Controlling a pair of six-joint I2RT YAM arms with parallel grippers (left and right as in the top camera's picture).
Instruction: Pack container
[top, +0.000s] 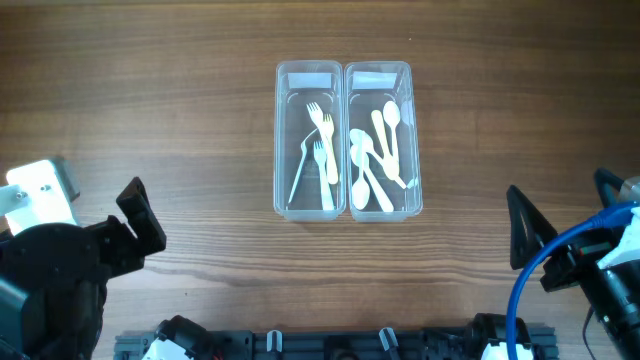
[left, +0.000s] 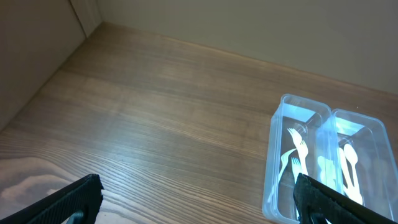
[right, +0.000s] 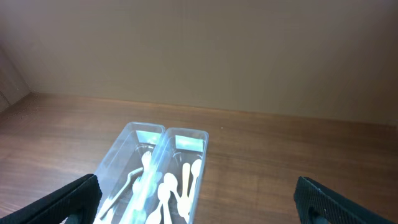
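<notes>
Forks (top: 322, 130) of white plastic lie in a clear rectangular plastic bin (top: 281, 140); its twin (top: 415, 140), touching its right side, holds white spoons (top: 362, 150). Left gripper (left: 198, 199) and right gripper (right: 200, 199) gape empty.

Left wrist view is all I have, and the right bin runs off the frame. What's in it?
Observer: Only white spoons, lying lengthwise in the right bin, some overlapping.
Operator: Any forks mixed in?
Observer: No, the forks are all in the left bin.
Operator: Where is the right hand?
Observer: The right hand sits at the table's near right, open and empty, facing the bins.
</notes>
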